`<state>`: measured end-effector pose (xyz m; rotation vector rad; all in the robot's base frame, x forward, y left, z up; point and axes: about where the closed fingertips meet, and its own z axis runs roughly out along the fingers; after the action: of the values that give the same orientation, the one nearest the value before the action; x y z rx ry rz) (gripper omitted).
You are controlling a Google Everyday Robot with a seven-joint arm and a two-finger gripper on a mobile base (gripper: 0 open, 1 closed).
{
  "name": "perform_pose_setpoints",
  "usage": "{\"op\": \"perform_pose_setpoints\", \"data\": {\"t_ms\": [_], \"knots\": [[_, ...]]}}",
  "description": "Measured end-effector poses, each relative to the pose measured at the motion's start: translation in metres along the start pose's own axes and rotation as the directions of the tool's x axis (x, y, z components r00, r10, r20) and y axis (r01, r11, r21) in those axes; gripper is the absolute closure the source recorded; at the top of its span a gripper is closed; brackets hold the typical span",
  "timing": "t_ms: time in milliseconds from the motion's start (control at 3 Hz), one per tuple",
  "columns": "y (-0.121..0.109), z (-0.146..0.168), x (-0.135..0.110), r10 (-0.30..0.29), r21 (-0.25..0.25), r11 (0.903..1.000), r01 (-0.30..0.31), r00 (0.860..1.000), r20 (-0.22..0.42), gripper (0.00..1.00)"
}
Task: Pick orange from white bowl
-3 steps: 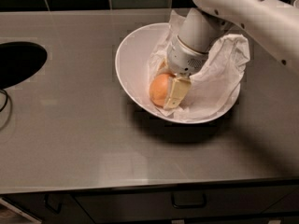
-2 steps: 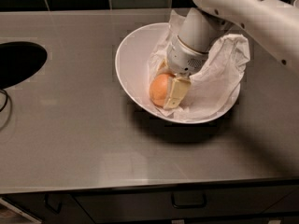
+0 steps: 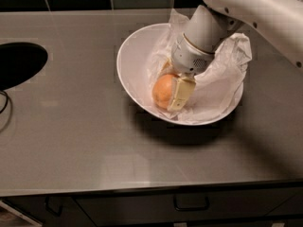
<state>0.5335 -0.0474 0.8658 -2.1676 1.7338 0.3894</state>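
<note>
The orange (image 3: 161,90) lies inside the white bowl (image 3: 124,72), against its crumpled white paper lining (image 3: 222,77). My gripper (image 3: 168,91) reaches down into the bowl from the upper right. One cream finger (image 3: 181,92) presses against the orange's right side. The other finger is mostly hidden behind the orange at its upper edge. The fingers sit around the orange, closed on it. The orange rests low in the bowl.
The bowl stands on a grey counter (image 3: 85,141). A dark round opening (image 3: 19,63) is at the left, with a black cable (image 3: 4,105) below it. A dark tiled wall runs along the back. A drawer handle (image 3: 191,205) is under the front edge.
</note>
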Motion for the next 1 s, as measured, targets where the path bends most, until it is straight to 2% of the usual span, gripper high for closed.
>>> {"op": "perform_pose_setpoints", "data": {"t_ms": [333,667,1000], "knots": [[0.005,-0.022,-0.017,-0.053,0.087,0.9948,0.052,0.999,0.012,1.0],[0.012,-0.045,-0.033,-0.094,0.171,0.981,0.092,0.996,0.002,1.0],[0.019,-0.069,-0.043,-0.12,0.262,0.958,0.117,0.993,-0.004,1.0]]}}
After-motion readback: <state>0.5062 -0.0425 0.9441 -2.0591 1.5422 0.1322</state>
